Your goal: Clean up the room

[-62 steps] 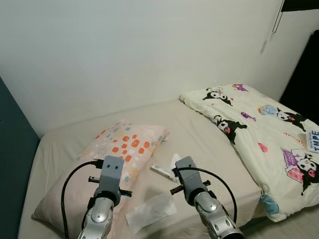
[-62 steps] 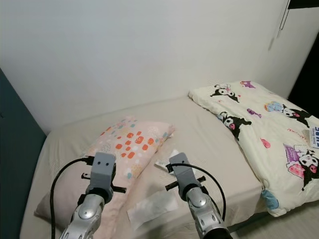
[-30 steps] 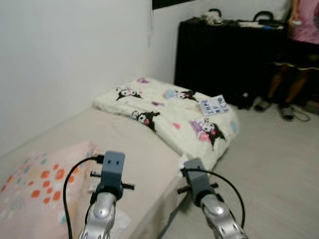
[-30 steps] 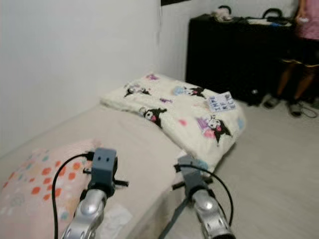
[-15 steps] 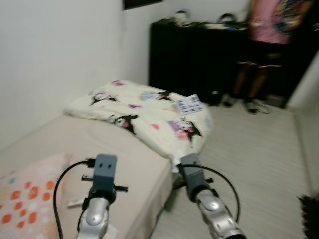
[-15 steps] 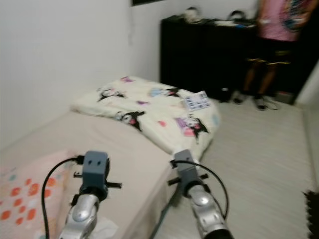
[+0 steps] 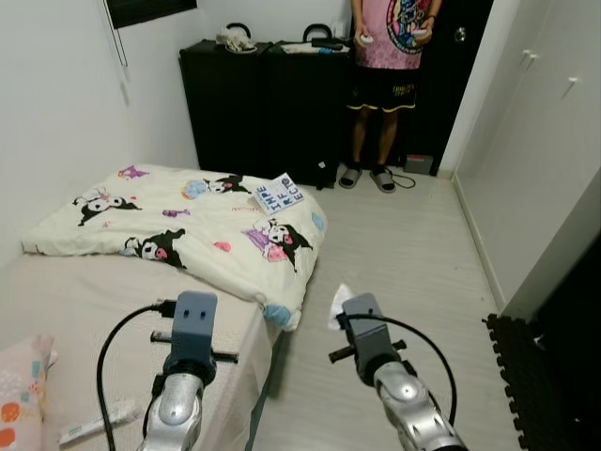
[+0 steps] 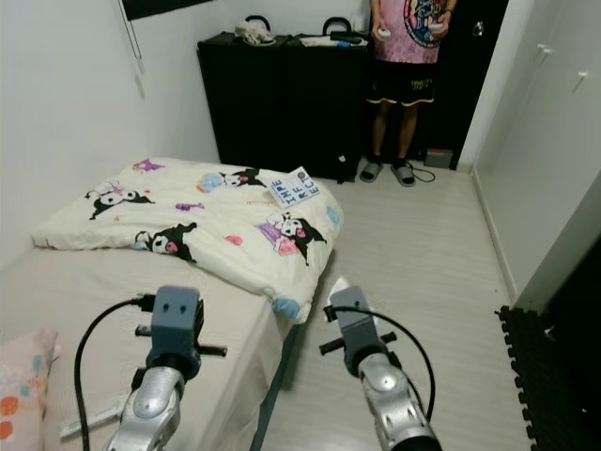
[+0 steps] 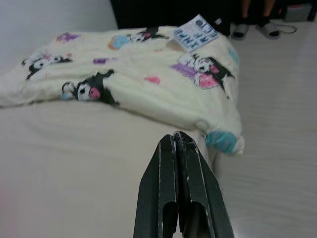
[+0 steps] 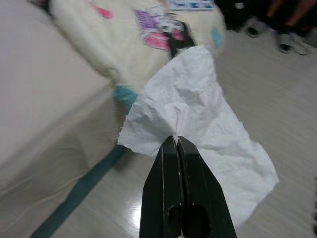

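We face a bedroom whose bed [image 7: 75, 301] runs off the frame at nine o'clock, its mattress cut short at the lower edge. A cream cartoon-print duvet [image 7: 178, 230] spills over the bed's corner toward the pale floor [image 7: 404, 263]. At twelve o'clock a black cabinet [image 7: 263, 103] stands against the wall, and beside it a person [image 7: 390, 56] in a pink shirt and dark shorts, cut off above the shoulders. On the duvet lies a white card [image 7: 280, 196] with blue block letters; we cannot read them with certainty.

Two seconds ago our head camera looked at the wall and a spotted pillow; it has since swung round, so only a sliver of that pillow [image 7: 21, 395] shows at eight o'clock, with a small white tube [image 7: 94, 423] near it, too small to read.

Our right end effector [image 10: 176, 141], held over the floor at five o'clock, is clamped tight on a crumpled white tissue [image 10: 198, 114]. Our left end effector [image 9: 174, 139] hangs over the mattress, fingers pressed together with nothing between them.
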`<state>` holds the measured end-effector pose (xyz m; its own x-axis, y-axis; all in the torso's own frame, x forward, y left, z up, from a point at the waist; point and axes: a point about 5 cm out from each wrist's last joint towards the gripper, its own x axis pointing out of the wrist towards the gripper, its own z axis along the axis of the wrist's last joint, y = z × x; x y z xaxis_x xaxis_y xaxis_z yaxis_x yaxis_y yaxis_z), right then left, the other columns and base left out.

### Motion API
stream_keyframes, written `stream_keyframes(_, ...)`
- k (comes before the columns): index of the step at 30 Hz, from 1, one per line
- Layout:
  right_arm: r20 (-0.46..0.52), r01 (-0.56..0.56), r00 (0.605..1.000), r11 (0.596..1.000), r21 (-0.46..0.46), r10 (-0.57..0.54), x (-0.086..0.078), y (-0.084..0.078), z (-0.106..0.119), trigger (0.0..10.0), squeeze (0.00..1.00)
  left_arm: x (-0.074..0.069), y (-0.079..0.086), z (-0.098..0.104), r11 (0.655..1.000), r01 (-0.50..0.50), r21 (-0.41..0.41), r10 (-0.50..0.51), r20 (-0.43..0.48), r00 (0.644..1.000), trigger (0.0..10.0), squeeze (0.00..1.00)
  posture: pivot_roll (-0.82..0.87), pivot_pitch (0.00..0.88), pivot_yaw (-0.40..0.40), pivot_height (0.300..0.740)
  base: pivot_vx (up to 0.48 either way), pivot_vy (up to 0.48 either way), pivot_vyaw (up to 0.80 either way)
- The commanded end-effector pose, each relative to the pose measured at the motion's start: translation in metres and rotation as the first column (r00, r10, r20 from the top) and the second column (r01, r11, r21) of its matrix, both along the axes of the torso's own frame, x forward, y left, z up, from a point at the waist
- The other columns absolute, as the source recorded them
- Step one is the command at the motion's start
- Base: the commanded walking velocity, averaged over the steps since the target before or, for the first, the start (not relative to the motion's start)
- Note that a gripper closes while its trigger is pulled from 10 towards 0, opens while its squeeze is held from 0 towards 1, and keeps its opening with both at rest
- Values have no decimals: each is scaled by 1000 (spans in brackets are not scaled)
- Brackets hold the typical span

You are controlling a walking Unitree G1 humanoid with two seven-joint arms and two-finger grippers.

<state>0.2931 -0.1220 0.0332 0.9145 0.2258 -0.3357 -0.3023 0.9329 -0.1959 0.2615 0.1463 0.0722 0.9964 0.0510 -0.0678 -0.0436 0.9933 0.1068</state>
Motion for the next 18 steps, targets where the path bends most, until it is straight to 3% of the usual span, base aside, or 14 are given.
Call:
stream_keyframes(1, -3, -14, 1000, 1000, 2, 14, -1, 4, -1, 10000, 0, -1, 6, -3, 1000, -13, 10, 13, -21, 1000, 10000, 0, 29, 0, 4, 740, 0, 0, 0)
stream_keyframes(7, -8, -7, 1000, 1000, 10, 8, -1, 4, -1, 10000, 0, -1, 8, -2, 1000, -25, 18, 25, -17, 1000, 10000, 0, 30, 0, 7, 740, 0, 0, -79)
stream_keyframes(18, -13, -7, 1000, 1000, 16, 7, -2, 5, -2, 10000, 0, 0, 6, -1, 1000, -17, 18, 17, -16, 1000, 10000, 0, 28, 0, 8, 740, 0, 0, -800)
